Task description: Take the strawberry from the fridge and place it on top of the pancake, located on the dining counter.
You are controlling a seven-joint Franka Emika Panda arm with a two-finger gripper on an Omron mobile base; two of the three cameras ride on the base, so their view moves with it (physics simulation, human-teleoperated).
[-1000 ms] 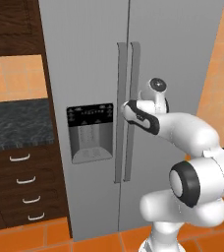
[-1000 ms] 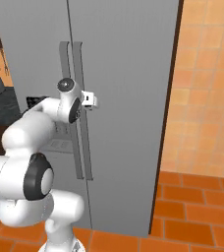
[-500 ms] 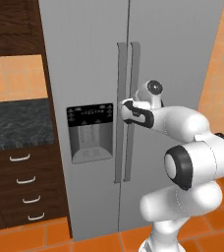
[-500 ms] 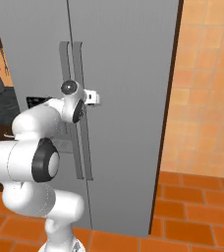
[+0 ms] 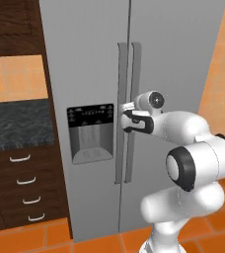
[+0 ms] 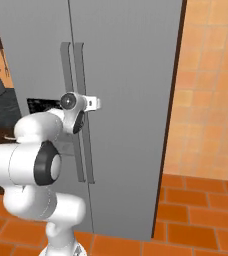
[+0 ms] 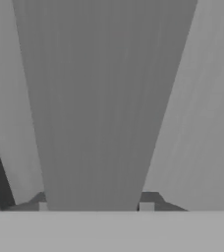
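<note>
Standing shut in front of the robot, the fridge [image 5: 134,59] is hiding whatever it is holding, so I am not seeing the strawberry from here and am supposing it is waiting behind those grey doors. The gripper [image 5: 126,118] is reaching straight in at the pair of long vertical handles, and in the hand view one handle [image 7: 104,98] is running up between the two dark fingertips [image 7: 148,199], which are sitting right against its sides; I am judging the pincer to be pinching that handle, the right door's handle [image 6: 82,75] by the look of the two base views, though I am not able to swear which of the two bars it is. Just to the pincer's left, the black dispenser panel [image 5: 91,116] is sitting on the other door, and farther left the dark drawers [image 5: 23,183] and black counter top [image 5: 16,121] are lining the wall. So the job is barely getting going: the door is not yet pulled open, and finding the berry, lifting it out, carrying it to the pancake on the dining counter and setting it on top are all remaining.
</note>
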